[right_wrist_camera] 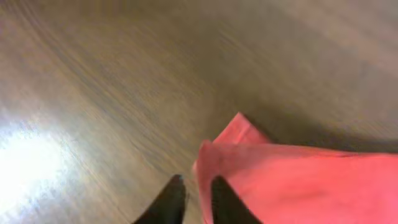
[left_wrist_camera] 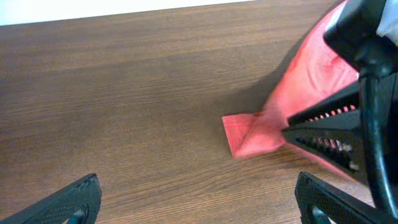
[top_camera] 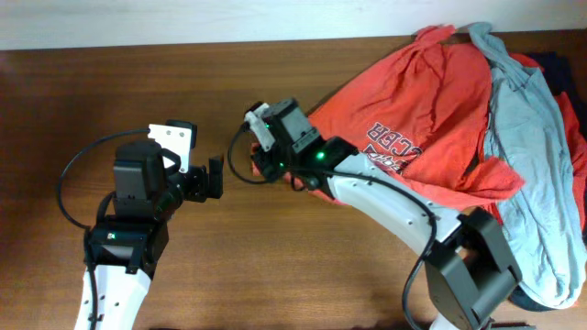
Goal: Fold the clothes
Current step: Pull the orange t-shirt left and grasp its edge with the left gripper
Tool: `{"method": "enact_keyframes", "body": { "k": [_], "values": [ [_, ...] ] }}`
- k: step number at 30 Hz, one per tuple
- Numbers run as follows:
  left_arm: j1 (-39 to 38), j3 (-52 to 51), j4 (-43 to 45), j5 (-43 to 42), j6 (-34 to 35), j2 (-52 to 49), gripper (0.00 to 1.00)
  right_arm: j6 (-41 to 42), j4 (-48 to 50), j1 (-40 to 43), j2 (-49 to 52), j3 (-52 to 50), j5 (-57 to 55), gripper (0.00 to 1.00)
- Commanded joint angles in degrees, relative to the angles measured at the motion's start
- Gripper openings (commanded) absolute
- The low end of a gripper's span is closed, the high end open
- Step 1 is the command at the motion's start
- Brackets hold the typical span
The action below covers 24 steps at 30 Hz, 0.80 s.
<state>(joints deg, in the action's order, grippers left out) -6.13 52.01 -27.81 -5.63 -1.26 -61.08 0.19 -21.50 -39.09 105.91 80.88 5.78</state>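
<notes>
The orange-red T-shirt [top_camera: 413,101] with chest print lies at the back right, partly on a pile. My right gripper [top_camera: 260,160] reaches left from it and is opening above the shirt's edge; in the right wrist view its fingers [right_wrist_camera: 194,200] are slightly apart. The left wrist view shows that gripper [left_wrist_camera: 323,134] above a folded corner of the shirt [left_wrist_camera: 249,134]. My left gripper [top_camera: 215,179] is open and empty, just left of the corner, its fingers [left_wrist_camera: 199,205] wide apart.
A light grey-blue garment [top_camera: 527,156] lies over the pile at the right edge, with navy cloth [top_camera: 561,69] behind it. The wooden table [top_camera: 138,82] runs to a white wall at the back. The right arm [top_camera: 394,206] crosses the table's centre.
</notes>
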Motion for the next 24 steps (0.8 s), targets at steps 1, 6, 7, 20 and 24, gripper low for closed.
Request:
{"method": "enact_keyframes", "body": {
  "k": [1, 6, 7, 20, 24],
  "values": [
    [0.28, 1.07, 0.13, -1.09, 0.37, 0.17, 0.99, 0.52, -2.95, 1.62, -2.82, 2.82, -9.38, 0.48],
    [0.15, 1.07, 0.22, -8.02, 1.29, -1.84, 0.99, 0.52, -16.61, 9.77, -11.52, 7.48, -18.47, 0.77],
    [0.00, 1.07, 0.17, -8.26, 2.40, -2.56, 0.99, 0.52, -17.77, 11.15, -12.74, 7.54, -18.47, 0.79],
    [-3.96, 1.07, 4.13, -20.24, 23.67, -28.04, 0.99, 0.72, -35.32, 25.38, -19.74, 7.52, -18.05, 0.83],
    [-4.00, 1.07, 9.86, -22.71, 28.81, -35.45, 0.99, 0.74, -35.47, 25.35, -19.74, 7.52, -18.03, 0.80]
  ]
}}
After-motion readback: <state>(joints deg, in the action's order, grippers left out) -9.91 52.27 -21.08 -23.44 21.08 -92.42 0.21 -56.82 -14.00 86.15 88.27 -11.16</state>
